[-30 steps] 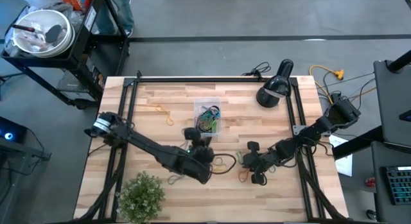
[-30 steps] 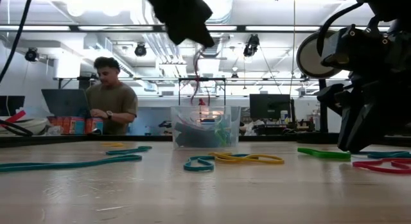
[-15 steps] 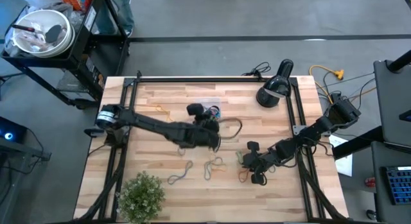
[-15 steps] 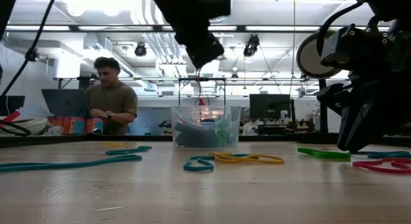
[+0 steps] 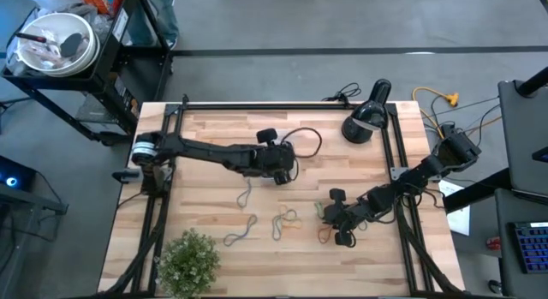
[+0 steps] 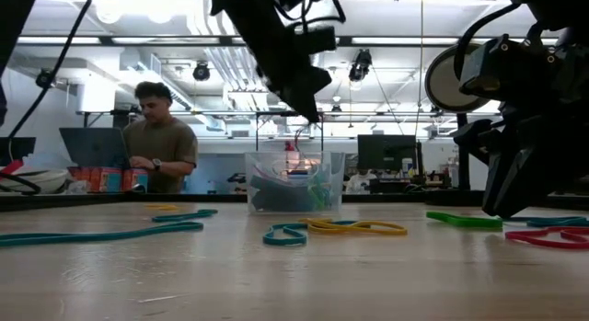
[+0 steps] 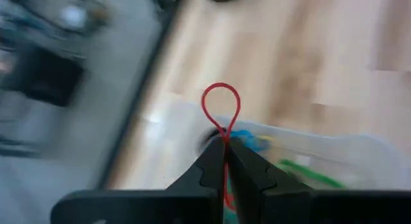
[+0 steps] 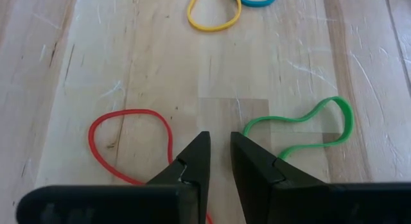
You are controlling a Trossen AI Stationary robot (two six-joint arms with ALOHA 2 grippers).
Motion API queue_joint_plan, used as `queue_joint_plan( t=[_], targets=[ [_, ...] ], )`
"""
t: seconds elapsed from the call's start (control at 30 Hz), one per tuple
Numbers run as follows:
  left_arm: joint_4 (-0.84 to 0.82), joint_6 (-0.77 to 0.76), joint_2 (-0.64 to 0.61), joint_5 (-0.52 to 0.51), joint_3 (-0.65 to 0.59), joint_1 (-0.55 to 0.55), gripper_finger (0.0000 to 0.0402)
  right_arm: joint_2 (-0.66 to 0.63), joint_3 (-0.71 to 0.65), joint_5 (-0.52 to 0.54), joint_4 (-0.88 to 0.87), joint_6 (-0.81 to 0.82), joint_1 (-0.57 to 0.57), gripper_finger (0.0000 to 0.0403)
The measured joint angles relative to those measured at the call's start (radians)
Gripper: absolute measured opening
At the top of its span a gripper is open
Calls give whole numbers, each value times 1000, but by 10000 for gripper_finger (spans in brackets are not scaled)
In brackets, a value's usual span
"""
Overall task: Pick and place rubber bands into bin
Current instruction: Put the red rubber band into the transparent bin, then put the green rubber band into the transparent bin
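My left gripper (image 5: 282,172) hangs above the clear bin (image 6: 294,183), shut on a red rubber band (image 7: 221,112). The bin (image 7: 347,153) stands on the table's far middle with several coloured bands inside. My right gripper (image 5: 330,218) waits low over the table's near right, open by a narrow gap (image 8: 219,153), with nothing between its fingers. A red band (image 8: 128,137) lies flat on one side of it and a green band (image 8: 308,128) on the other. More loose bands lie flat on the wood (image 5: 287,220). My left gripper pinches the red band between its two fingertips, where the strands cross (image 7: 225,139). A small loop stands out beyond the tips, and the rest runs back between the fingers. The fingers slant downward. The band is lifted clear, above the bin.
A black lamp (image 5: 366,117) stands at the far right corner and a small green plant (image 5: 188,260) at the near left. Grey, yellow and blue bands (image 5: 241,230) lie near the front edge. A person (image 6: 161,142) stands beyond the table.
My left gripper has swung from the table's near middle toward the far edge, ending above the bin. It stayed shut on the red band, which travelled with it clear of the table. The wrist rolled on the way.
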Motion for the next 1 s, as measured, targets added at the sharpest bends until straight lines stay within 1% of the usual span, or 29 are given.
queue_joint_plan(
  t=[0.07,0.1,0.2,0.4,0.47,0.53,0.8,0.9,1.0],
  targets=[
    [-4,-49,0,92,-7,25,0,0,0,0,0,0,0,56],
    [-4,-69,1,110,-11,34,0,0,0,0,0,1,0,56],
    [-10,-98,1,118,-21,47,0,0,0,0,0,1,0,56],
    [-11,-98,1,122,-22,46,0,0,0,3,0,0,0,56],
    [-11,-98,1,122,-22,47,6,0,0,3,0,0,0,56],
    [-10,-98,1,121,-24,48,21,0,0,3,0,0,0,56],
    [-21,-125,1,121,-37,47,110,0,0,3,0,0,0,57],
    [-30,-125,1,121,-37,46,129,0,0,3,0,0,0,57],
    [-36,-132,-13,121,-37,38,136,0,0,3,0,0,0,57]
  ],
)
